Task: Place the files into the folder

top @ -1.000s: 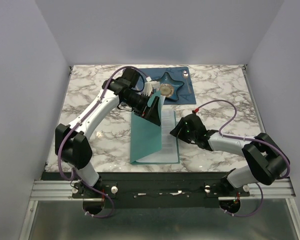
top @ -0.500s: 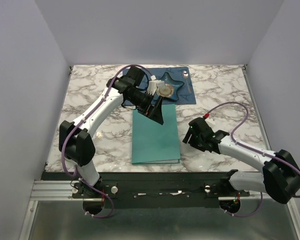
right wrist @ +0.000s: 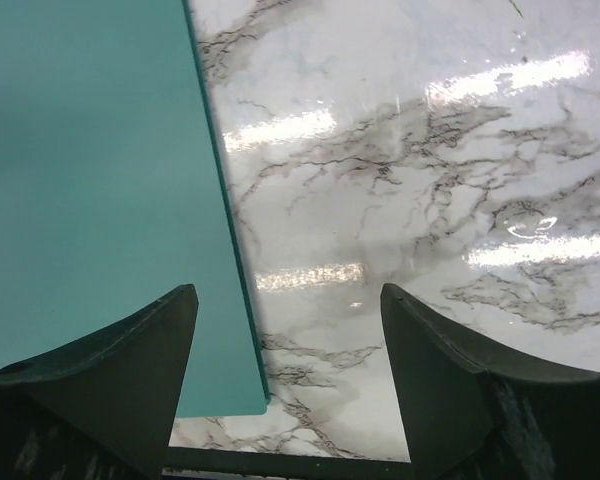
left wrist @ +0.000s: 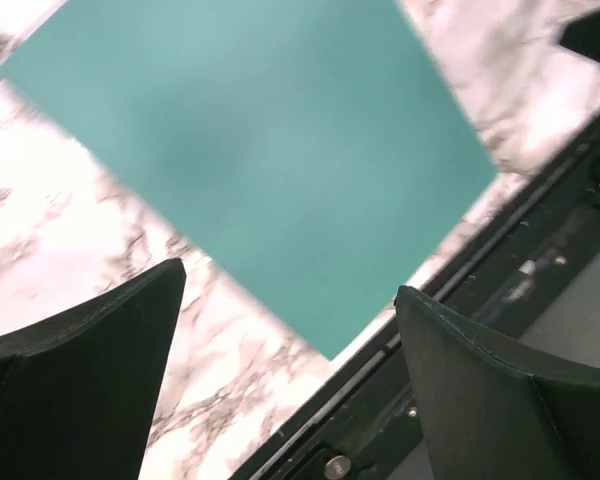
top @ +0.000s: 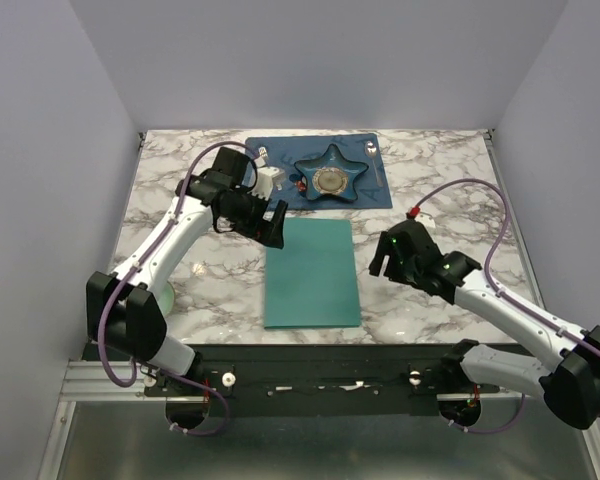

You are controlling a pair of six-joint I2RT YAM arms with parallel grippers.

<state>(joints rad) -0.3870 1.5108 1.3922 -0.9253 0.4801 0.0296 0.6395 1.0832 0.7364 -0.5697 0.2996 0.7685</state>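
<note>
Folder (top: 312, 272), teal and letter-size, lies closed and flat on the marble bench (top: 180, 190), its near edge close to the bench's front rail. No white sheet shows past any of its edges in any view, so I judge the files are inside under the cover, though I cannot see them directly. My left fingers (top: 273, 222) hover just off the folder's far left corner, spread wide and grasping nothing; the left wrist view looks down between them onto bare teal cover. My right fingers (top: 378, 262) hang just beside the folder's right edge, also released and empty, with that edge and plain marble showing between them in the right wrist view. A dark blue placemat (top: 280, 150) with a star dish (top: 330, 178) sits just behind the folder, close to my left arm. I read this step as the finish: clearing both arms without disturbing the cover. To do it well I would raise each arm straight up before pulling it back, so no fingertip catches a corner and flips the thin cover open. I would move the left arm away from the dish rather than across it. Then I would check the overhead view for the cover lying flat and square, with no paper peeking out.
</note>
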